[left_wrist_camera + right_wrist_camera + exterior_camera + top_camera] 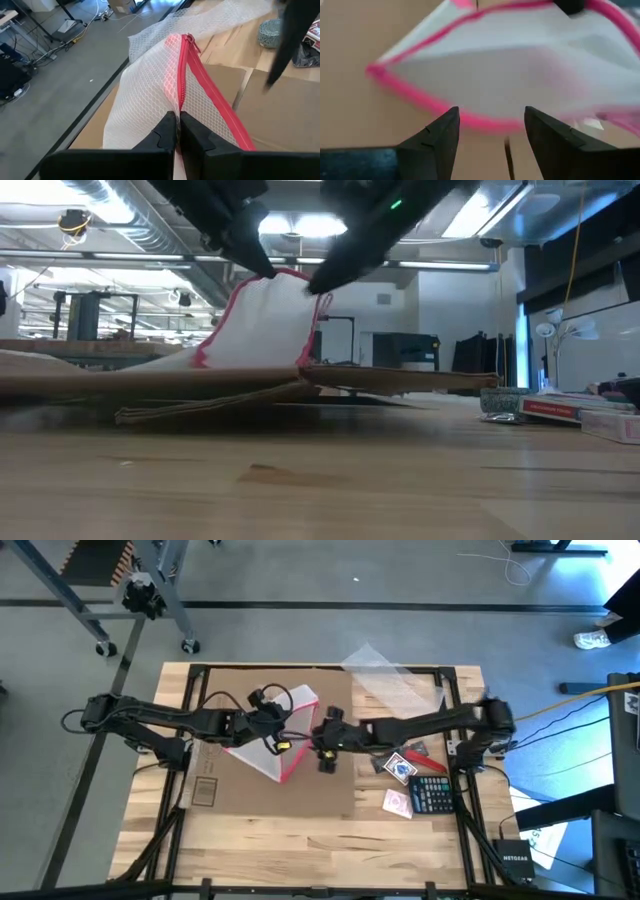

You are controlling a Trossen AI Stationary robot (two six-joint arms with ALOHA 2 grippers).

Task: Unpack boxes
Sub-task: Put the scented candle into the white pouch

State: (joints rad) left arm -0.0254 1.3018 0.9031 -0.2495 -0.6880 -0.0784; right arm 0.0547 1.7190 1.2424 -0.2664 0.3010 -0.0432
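While my left gripper (178,131) pinches the pouch (270,735) by its zip edge, my right gripper (491,131) gapes beside it, above the flattened cardboard box (300,790) on the table (300,850)

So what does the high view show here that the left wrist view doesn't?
Only the high view shows both arms whole, the right gripper open beside the pouch, and the calculator and card packs on the table. Only the left wrist view shows the left gripper shut on the pouch's mesh side. Both show the pink-zipped pouch over flattened cardboard.
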